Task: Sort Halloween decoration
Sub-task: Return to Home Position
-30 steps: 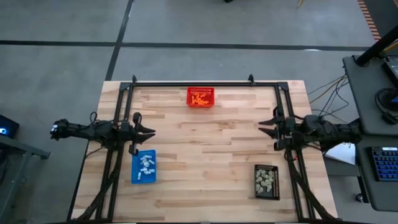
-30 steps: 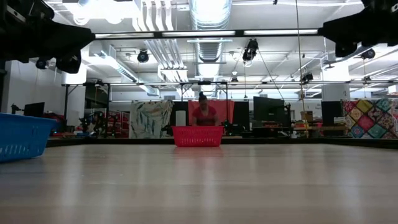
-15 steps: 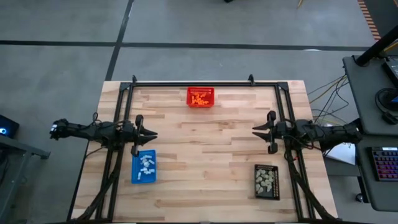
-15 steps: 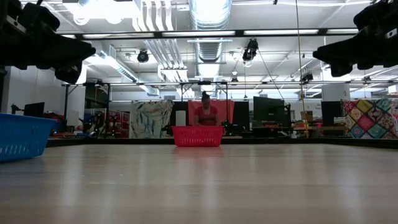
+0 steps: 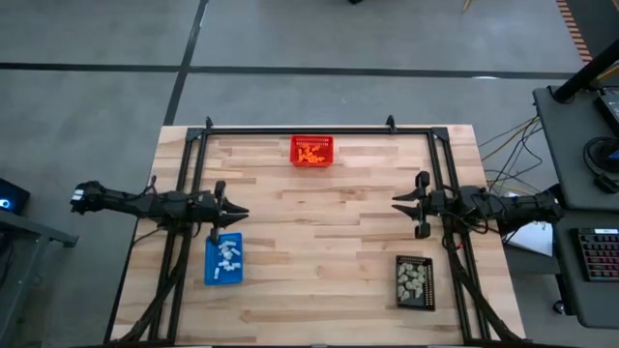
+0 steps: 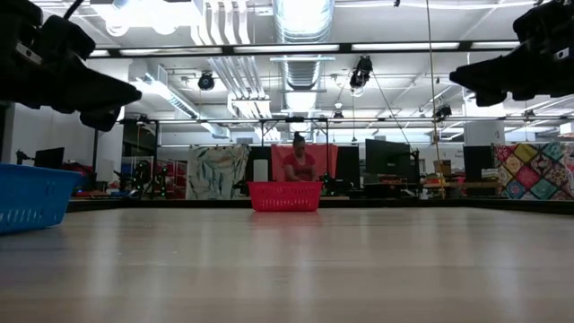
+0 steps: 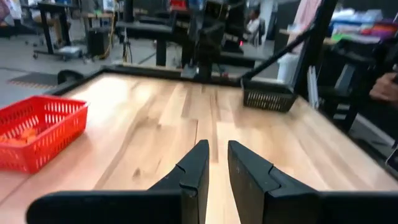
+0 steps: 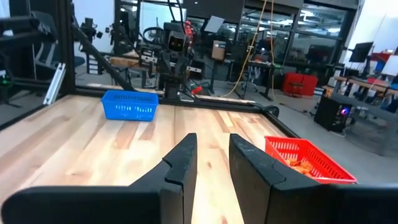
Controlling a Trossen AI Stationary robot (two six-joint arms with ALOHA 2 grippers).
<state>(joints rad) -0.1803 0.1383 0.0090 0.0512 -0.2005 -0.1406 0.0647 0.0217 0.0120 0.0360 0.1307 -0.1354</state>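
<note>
Sorting appears finished. The left tool point(image 7: 216, 147) and right tool point(image 8: 212, 139), each narrowly parted and empty, hang over the bench's point(image 5: 319, 290) sides; next, probably, a retreat home.

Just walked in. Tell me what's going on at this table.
A two-armed robot is sorting tiny Halloween trinkets, and the sorting looks done. The bright orange trinkets lie in the red mesh basket at the far edge. The white trinkets are in the blue rectangular tray on the left, and the pale grey-beige trinkets are in the black rectangular tray on the right. None shows loose on the wooden table. The left gripper and right gripper hover at their own sides, fingers slightly apart, holding nothing.
</note>
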